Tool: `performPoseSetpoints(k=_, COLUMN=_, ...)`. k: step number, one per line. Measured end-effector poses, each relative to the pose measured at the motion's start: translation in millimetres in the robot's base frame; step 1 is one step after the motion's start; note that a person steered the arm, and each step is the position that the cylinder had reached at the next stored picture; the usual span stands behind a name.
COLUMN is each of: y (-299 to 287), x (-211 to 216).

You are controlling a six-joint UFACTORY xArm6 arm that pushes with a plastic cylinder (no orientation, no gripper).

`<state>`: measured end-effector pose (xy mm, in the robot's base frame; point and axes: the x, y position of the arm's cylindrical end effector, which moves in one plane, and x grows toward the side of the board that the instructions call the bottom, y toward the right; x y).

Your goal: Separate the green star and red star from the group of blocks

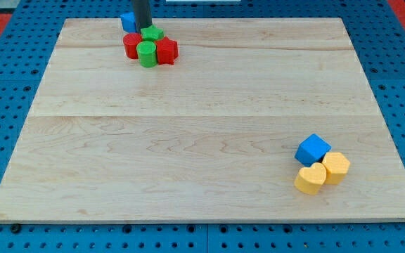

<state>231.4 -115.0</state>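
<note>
My tip (145, 29), a bare rod with nothing to clench or release, stands at the view's top, touching the green star (153, 34), with a blue block (129, 21) just to its left. Packed below are a red block (131, 45), a green cylinder (147, 53) and the red star (166, 50). Well apart at the wooden board's (188, 154) lower right sit a blue cube (312, 150), a yellow heart (310, 180) and a yellow block (336, 167)

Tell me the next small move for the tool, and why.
Probably nudge my tip down the view into the green star. The tip sits at the top of the cluster, just behind it, with the red star packed against the green cylinder and another red block.
</note>
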Motion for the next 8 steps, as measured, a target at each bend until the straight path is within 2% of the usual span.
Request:
performPoseSetpoints(k=1, y=-10.0, x=24.1)
performPoseSetpoints(k=8, y=99.8, x=89.5)
